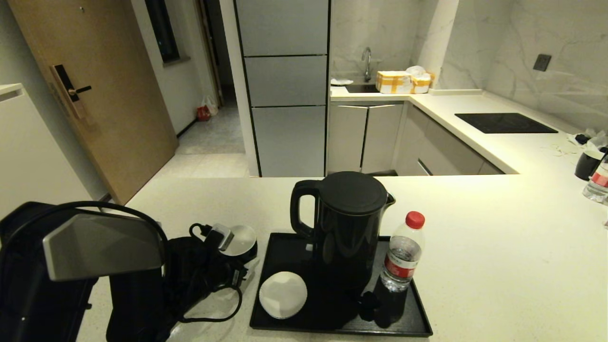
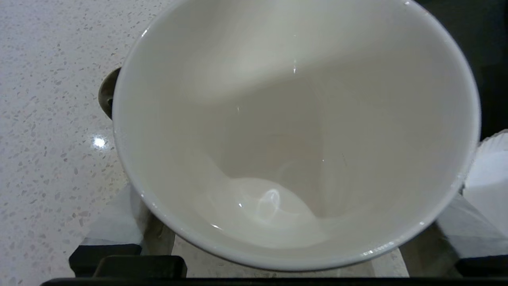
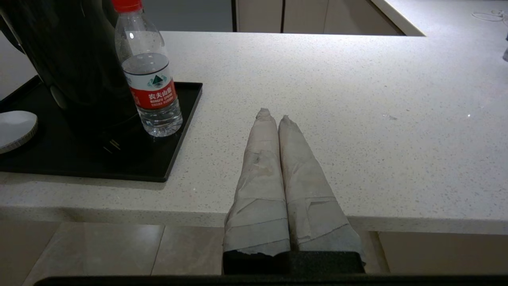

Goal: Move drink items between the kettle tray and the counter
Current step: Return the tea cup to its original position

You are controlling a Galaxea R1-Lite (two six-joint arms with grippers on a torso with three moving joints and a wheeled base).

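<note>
The black handled cup (image 2: 293, 119), white inside, fills the left wrist view, its dark handle (image 2: 106, 93) to one side. My left gripper (image 2: 293, 242) is shut on it, a taped finger (image 2: 115, 222) on each flank, just above the speckled counter (image 2: 47, 119) left of the kettle tray (image 1: 342, 331). In the head view my left arm (image 1: 102, 247) partly hides the cup. The clear water bottle (image 1: 403, 256) (image 3: 149, 83) with red cap stands on the tray's right side beside the kettle (image 1: 349, 223). My right gripper (image 3: 274, 117) is shut and empty over the counter's front edge, right of the tray (image 3: 174, 147).
A white saucer (image 1: 283, 294) lies on the tray's front left. My left gripper with its cord (image 1: 237, 240) is left of the tray. A second cup (image 1: 588, 164) and bottle (image 1: 598, 183) stand at the far right of the counter (image 1: 498, 247). A cooktop (image 1: 504, 123) lies beyond.
</note>
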